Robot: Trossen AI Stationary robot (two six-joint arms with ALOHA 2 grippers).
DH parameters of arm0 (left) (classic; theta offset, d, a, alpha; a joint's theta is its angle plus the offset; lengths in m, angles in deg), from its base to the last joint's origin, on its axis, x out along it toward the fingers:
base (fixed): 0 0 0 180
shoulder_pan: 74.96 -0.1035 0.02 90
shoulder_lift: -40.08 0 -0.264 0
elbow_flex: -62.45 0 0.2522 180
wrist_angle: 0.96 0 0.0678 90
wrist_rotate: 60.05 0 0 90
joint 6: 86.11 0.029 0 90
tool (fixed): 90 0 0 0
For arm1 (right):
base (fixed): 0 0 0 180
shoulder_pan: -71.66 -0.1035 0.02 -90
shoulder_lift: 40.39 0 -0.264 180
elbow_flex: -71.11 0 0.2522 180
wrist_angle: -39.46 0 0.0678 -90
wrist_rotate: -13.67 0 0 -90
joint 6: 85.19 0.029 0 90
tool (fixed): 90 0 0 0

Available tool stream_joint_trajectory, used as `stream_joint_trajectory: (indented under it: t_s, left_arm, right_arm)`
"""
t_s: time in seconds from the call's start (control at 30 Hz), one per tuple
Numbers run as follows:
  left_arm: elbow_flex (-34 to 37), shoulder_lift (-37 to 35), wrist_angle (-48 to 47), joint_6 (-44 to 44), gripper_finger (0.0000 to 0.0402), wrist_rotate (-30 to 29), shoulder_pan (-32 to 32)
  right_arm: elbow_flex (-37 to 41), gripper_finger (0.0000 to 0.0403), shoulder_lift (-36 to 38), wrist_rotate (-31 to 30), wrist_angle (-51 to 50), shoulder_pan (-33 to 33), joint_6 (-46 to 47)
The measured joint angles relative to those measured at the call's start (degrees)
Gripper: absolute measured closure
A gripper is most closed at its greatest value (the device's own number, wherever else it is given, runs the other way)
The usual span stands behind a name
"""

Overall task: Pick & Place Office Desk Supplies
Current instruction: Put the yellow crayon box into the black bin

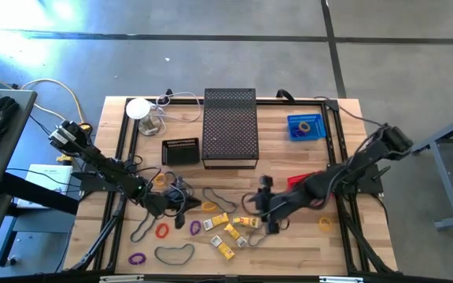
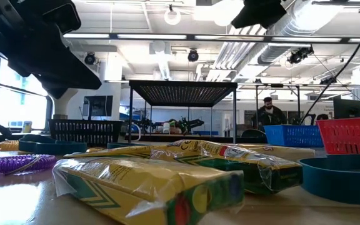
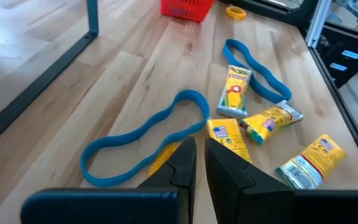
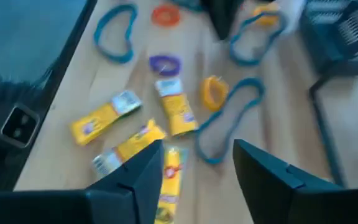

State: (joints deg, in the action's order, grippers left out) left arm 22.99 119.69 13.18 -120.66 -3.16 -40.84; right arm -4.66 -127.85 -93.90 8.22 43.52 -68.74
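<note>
Wooden counter [image 1: 305, 244] strewn with office desk supplies. Left claw [image 1: 185, 206] low over the counter's left-centre, fingers [image 3: 182, 165] nearly pressed together with only a slit between them, gripping nothing visible; just past the tips, a big blue band loop [image 3: 145, 137] lying flat, with a yellow packet [image 3: 227, 138] touching its far side. Right claw [image 1: 267, 214] well above the counter near its centre, fingers [image 4: 143, 169] spread wide and empty, poised above a yellow crayon packet [image 4: 169, 180] lying directly between them.

Between the two claws, a cluster of small yellow packets [image 1: 230, 232]: several near one another, one farther toward the front edge [image 1: 225, 251]. Around them, thin loops: a large dark loop [image 1: 175, 253] at the front, another [image 1: 220, 195] behind the packets, a long one [image 1: 141, 228] at the left; a small red ring [image 1: 163, 231], a purple ring [image 1: 196, 227] just beside the packets, a second purple ring [image 1: 137, 258] near the front-left corner, an orange-yellow ring [image 1: 325, 224] well apart on the right.

Farther back: a black mesh stand [image 1: 230, 126] in the middle, a small black basket [image 1: 181, 151] just left of it, a blue basket [image 1: 305, 126] at the right rear, a red basket [image 1: 301, 179] partly hidden under the right arm.

In the low view, packets [image 2: 149, 181] filling the foreground, purple ring [image 2: 14, 164] at left, red basket [image 2: 350, 134] and blue basket [image 2: 289, 134] at right, a person [image 2: 269, 112] seated in the room beyond.
</note>
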Motion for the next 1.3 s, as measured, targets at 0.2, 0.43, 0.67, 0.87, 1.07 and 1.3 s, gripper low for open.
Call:
stream_joint_trajectory:
  t_s: [0.2, 0.43, 0.67, 0.87, 1.07, 1.3]
  left_arm:
    - [0.0, 0.3, 0.0, 0.0, 0.0371, 0.0, -0.3]
    - [0.0, 2.3, 0.3, 0.0, 0.0371, 0.1, 0.4]
    - [0.0, 4.7, 1.9, -0.3, 0.0371, 0.0, 0.4]
    - [0.0, 4.9, 2.8, 0.2, 0.0371, 0.0, -0.4]
    - [0.0, 4.9, 2.8, 0.4, 0.0371, 4.7, -1.3]
    - [0.0, 4.9, 2.8, 4.5, 0.0371, 6.0, -1.7]
  right_arm:
    - [-10.5, 0.0163, -11.0, 3.3, -17.2, 1.1, 3.2]
    - [-12.4, 0.014, -17.5, 17.2, -14.4, 4.9, 3.0]
    - [-12.4, 0.0139, -18.9, 22.9, -12.7, 6.6, 1.7]
    - [-12.3, 0.0139, -17.4, 23.3, -14.4, 7.9, -1.0]
    - [-12.3, 0.0139, -17.0, 22.0, -16.4, 9.2, -1.5]
    - [-12.3, 0.0139, -16.8, 22.2, -16.2, 10.4, 0.3]
